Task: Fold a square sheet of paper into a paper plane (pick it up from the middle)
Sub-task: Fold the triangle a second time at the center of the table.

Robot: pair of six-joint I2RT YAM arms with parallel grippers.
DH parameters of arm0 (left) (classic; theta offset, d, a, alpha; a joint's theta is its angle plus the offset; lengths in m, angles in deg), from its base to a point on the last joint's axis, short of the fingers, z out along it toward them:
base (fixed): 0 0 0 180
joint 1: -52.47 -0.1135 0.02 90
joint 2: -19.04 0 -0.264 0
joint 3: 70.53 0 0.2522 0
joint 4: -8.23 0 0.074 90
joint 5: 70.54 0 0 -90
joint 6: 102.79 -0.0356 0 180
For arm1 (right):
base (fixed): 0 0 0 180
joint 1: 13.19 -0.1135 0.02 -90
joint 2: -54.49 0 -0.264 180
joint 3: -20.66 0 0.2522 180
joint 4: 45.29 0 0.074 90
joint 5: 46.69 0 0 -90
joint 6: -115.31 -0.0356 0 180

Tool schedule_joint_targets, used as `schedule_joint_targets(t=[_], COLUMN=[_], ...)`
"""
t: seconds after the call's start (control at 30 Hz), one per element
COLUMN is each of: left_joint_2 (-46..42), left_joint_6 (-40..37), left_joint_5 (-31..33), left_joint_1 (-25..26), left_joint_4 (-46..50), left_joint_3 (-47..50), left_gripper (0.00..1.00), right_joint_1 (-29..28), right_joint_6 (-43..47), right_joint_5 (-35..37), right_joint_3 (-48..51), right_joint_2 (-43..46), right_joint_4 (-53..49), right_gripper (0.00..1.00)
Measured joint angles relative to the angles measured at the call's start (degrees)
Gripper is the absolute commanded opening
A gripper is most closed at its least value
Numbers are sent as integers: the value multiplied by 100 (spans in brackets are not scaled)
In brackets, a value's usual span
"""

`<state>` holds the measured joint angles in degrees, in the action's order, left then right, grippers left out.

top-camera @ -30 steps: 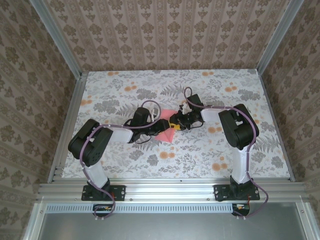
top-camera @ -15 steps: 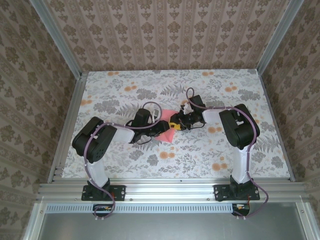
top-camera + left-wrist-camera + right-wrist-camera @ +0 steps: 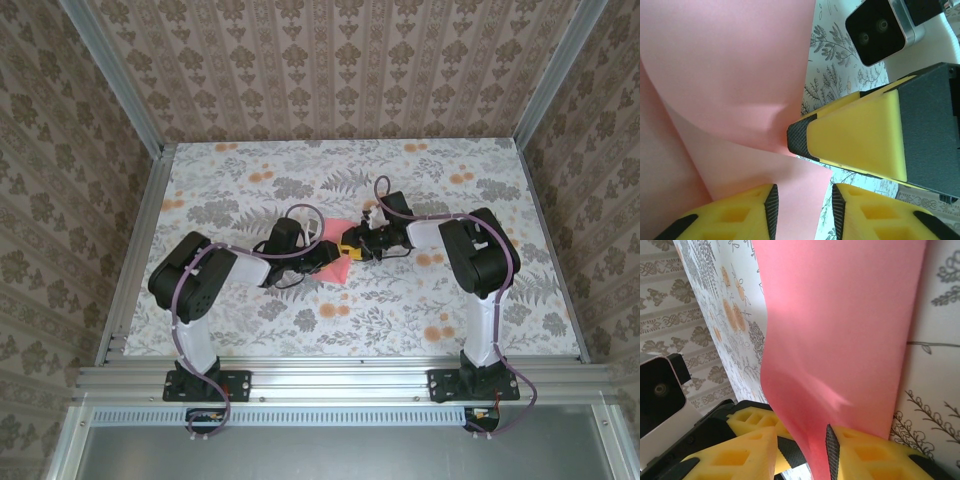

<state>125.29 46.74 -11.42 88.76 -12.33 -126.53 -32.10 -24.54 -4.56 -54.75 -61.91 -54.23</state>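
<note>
The square sheet of paper (image 3: 334, 272) is pink-red and lies bent at the table's middle, under both grippers. In the left wrist view the paper (image 3: 725, 75) bulges upward in overlapping layers. One corner lies between the spread pads of my left gripper (image 3: 805, 215), which is open. A fingertip (image 3: 800, 137) of the right gripper presses into the paper's crease. In the right wrist view the paper (image 3: 840, 315) rises and runs down between the jaws of my right gripper (image 3: 802, 455). It rests against one pad, with a gap on the other side. The paper plane is not yet folded.
The table (image 3: 450, 300) has a grey and orange floral cover. Patterned walls and aluminium rails (image 3: 135, 250) close it in on three sides. The two grippers, left (image 3: 335, 256) and right (image 3: 353, 247), meet tip to tip. Both arms bend inward from their bases.
The left arm has shifted a little right and its jaws have narrowed. Less pink paper shows beside the grippers from above. The right gripper has barely moved.
</note>
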Motion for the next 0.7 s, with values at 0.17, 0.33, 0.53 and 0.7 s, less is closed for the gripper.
schedule_joint_targets(t=[0.17, 0.33, 0.53, 0.7], left_joint_2=[0, 0, 2, 4], left_joint_6=[7, 7, 7, 7], left_joint_5=[44, 68, 68, 68], left_joint_1=[0, 0, 0, 0], left_joint_4=[2, 4, 4, 7], left_joint_3=[0, 0, 0, 0], left_gripper=[29, 29, 29, 29], right_joint_1=[48, 76, 44, -42], right_joint_6=[280, 577, 811, 811], right_joint_5=[9, 11, 7, -17], right_joint_3=[138, 201, 201, 201], right_joint_2=[173, 306, 317, 317], right_joint_4=[-254, -651, -828, -811], right_gripper=[33, 31, 28, 25])
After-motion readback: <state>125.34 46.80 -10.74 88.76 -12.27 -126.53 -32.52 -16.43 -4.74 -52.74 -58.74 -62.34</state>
